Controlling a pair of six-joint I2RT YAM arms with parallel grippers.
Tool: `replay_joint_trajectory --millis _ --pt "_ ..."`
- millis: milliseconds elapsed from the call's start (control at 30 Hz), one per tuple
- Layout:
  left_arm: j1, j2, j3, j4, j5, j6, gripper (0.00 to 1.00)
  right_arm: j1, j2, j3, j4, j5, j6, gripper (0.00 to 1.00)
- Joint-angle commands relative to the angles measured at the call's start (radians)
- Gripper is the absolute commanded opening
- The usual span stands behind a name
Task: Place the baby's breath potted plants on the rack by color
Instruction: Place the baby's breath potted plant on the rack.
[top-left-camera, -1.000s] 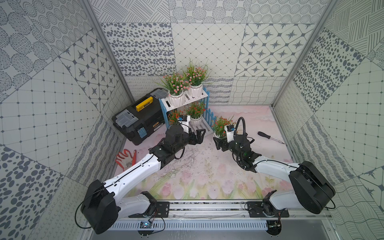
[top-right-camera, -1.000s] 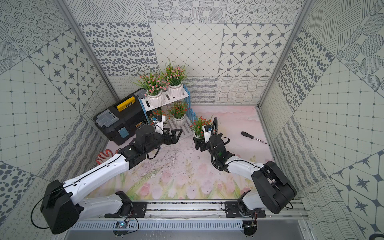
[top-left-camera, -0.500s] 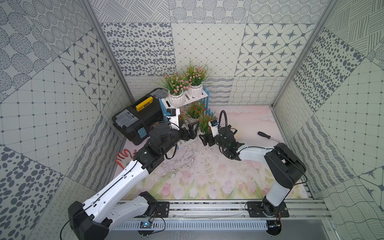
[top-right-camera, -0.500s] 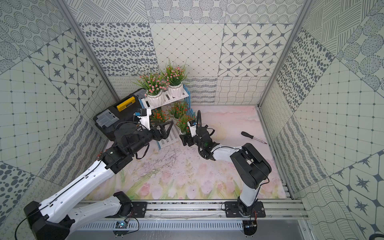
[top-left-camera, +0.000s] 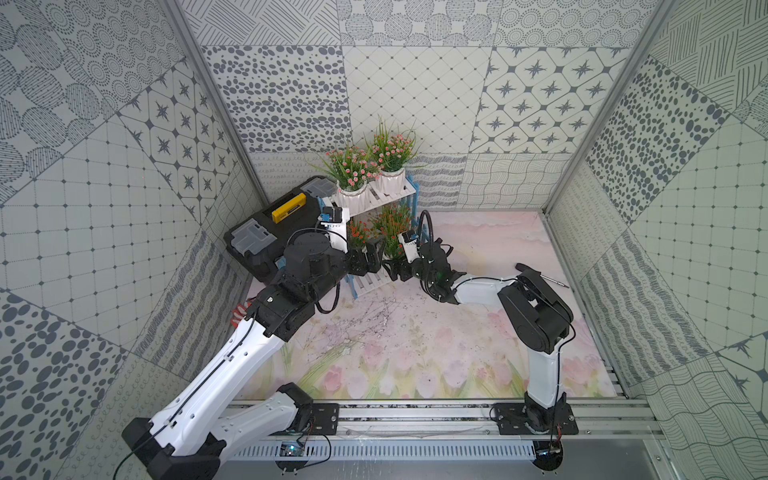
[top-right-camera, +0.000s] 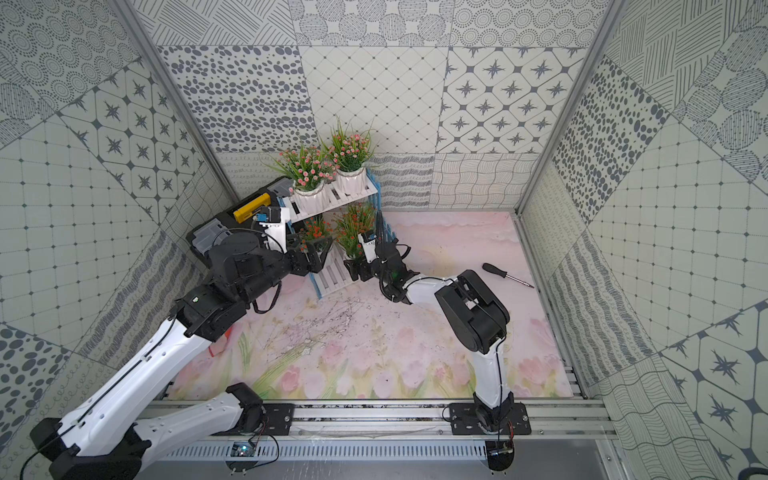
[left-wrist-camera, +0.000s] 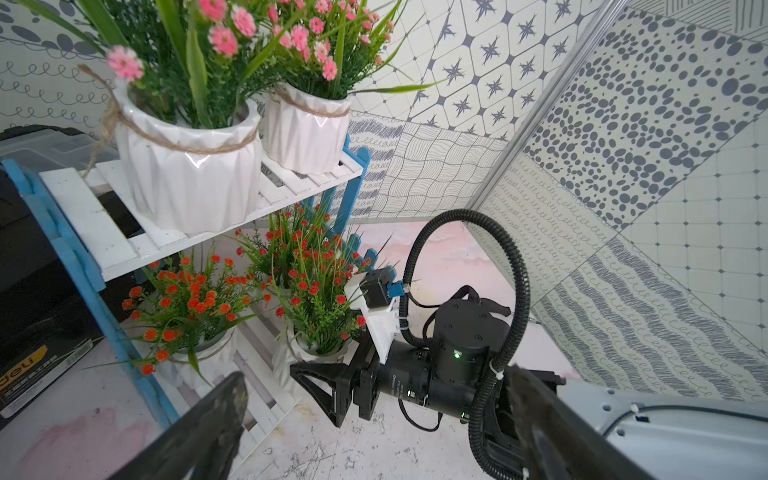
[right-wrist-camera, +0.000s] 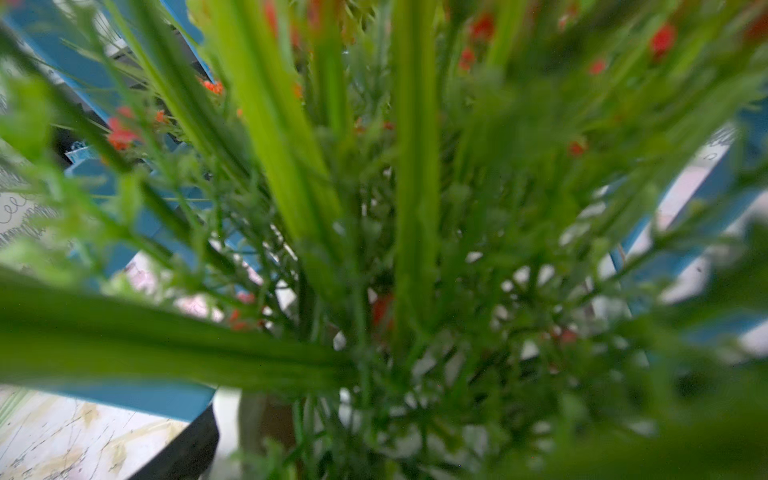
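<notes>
The rack (top-left-camera: 370, 283) (top-right-camera: 337, 274) (left-wrist-camera: 118, 235) stands at the back left. Two pink baby's breath potted plants (top-left-camera: 351, 198) (top-left-camera: 390, 182) (left-wrist-camera: 187, 166) sit on its top shelf. Two orange-red ones (top-left-camera: 358, 232) (top-left-camera: 395, 216) (left-wrist-camera: 187, 299) sit on the lower shelf. My right gripper (top-left-camera: 395, 268) (top-right-camera: 357, 268) (left-wrist-camera: 316, 374) is shut on the pot of a third orange-red plant (top-right-camera: 351, 245) (left-wrist-camera: 320, 307) at that shelf's front right; its leaves fill the right wrist view. My left gripper (top-left-camera: 370, 259) (top-right-camera: 316, 257) stands open and empty just left of it, fingers (left-wrist-camera: 220, 411) spread.
A black toolbox (top-left-camera: 270, 232) with a yellow handle lies against the rack's left side. A screwdriver (top-right-camera: 505, 274) lies on the mat at the right. A red-and-white glove peeks out under my left arm. Patterned walls close in the back and both sides.
My right gripper carried the orange-red plant left from the mat to the rack's lower shelf. My left arm drew back and left toward the toolbox, staying open.
</notes>
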Motion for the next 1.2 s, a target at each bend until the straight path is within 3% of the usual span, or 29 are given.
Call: replay_joint_trajectory --millis 0,533,900,1167 --pt "0.008 -0.017 -0.004 -0.098 -0.019 0.028 0.98 0.022 0.028 0.075 0.045 -0.011 -0.035 0.83" --pt "0.008 -0.033 -0.061 -0.055 -0.012 -0.012 0.98 0.061 0.157 0.175 0.047 0.116 -0.135 0.86" --pt "0.008 -0.032 -0.071 -0.049 -0.023 -0.022 0.98 0.061 0.152 0.178 0.013 0.12 -0.139 0.98" --pt "0.008 -0.038 -0.082 -0.044 -0.035 -0.025 0.98 0.059 0.13 0.142 0.023 0.103 -0.123 0.98"
